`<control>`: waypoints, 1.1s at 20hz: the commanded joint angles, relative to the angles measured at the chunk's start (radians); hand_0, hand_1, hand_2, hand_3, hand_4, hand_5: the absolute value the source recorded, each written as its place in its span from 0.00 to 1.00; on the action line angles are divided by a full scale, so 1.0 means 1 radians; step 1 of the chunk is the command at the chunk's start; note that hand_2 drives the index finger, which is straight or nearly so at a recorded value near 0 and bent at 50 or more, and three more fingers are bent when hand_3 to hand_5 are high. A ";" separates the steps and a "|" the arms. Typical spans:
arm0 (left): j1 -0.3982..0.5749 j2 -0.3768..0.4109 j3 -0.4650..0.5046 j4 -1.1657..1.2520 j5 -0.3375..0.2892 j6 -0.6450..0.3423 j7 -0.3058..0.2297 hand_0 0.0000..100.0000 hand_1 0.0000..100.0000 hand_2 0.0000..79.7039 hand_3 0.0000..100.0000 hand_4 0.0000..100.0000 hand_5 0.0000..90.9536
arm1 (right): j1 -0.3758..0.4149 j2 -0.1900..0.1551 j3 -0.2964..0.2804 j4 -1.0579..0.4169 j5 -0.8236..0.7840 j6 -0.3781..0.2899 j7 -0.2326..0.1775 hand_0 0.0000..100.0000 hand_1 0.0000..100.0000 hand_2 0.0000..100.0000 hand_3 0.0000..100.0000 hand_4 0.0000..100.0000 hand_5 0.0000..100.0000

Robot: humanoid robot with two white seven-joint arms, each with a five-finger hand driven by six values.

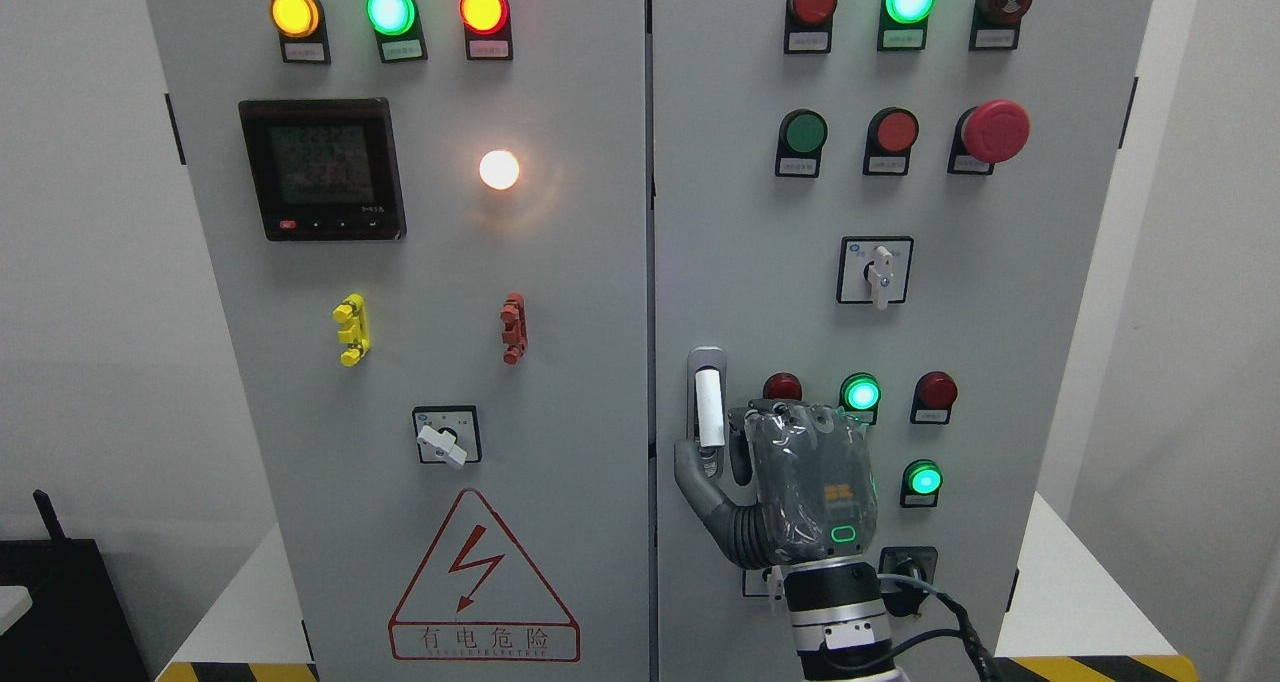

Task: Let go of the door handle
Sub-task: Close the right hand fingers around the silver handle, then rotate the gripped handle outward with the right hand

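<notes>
- My right hand (790,482) comes up from the bottom edge, right of the middle, back of the palm facing me.
- Its thumb (700,482) reaches left to the lower end of the handle (708,407) and touches it; the other fingers curl toward the handle from the right.
- From here I cannot tell whether the fingers are clamped on the handle or only resting against it.
- The handle is a white upright bar in a grey mount, on the left edge of the right door (1050,312), just beside the seam between the doors and below the door's middle.
- Just right of the hand sit two lit green lamps (860,394), one above the other, with dark red lamps on either side of the upper one.
- Higher on the right door there is a white selector switch (878,272) and a big red stop button (995,130).
- The left door (560,362) carries a meter (322,169), a glowing white lamp (499,169), a yellow clip (352,329), a red clip (514,328) and a red warning triangle (483,587).
- A black cable (950,627) loops off my wrist at the lower right.
</notes>
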 commanded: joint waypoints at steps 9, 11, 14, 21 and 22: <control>0.000 0.000 -0.014 0.020 0.000 0.001 -0.001 0.12 0.39 0.00 0.00 0.00 0.00 | 0.010 -0.001 -0.023 0.003 -0.002 0.002 -0.026 0.46 0.48 0.98 1.00 1.00 0.99; 0.000 0.000 -0.014 0.020 0.000 0.001 -0.001 0.12 0.39 0.00 0.00 0.00 0.00 | 0.010 0.001 -0.028 0.001 -0.002 0.001 -0.027 0.47 0.49 0.98 1.00 1.00 0.99; 0.000 0.000 -0.014 0.020 0.000 0.001 -0.001 0.12 0.39 0.00 0.00 0.00 0.00 | 0.010 0.001 -0.033 0.001 -0.002 0.001 -0.037 0.47 0.49 0.98 1.00 1.00 0.99; 0.000 0.000 -0.014 0.020 0.000 0.001 -0.001 0.12 0.39 0.00 0.00 0.00 0.00 | 0.011 -0.001 -0.042 0.001 -0.002 0.001 -0.038 0.45 0.50 0.99 1.00 1.00 0.99; 0.000 0.001 -0.014 0.020 0.000 0.001 -0.001 0.12 0.39 0.00 0.00 0.00 0.00 | 0.011 -0.001 -0.043 0.001 -0.002 0.001 -0.038 0.45 0.51 0.99 1.00 1.00 0.99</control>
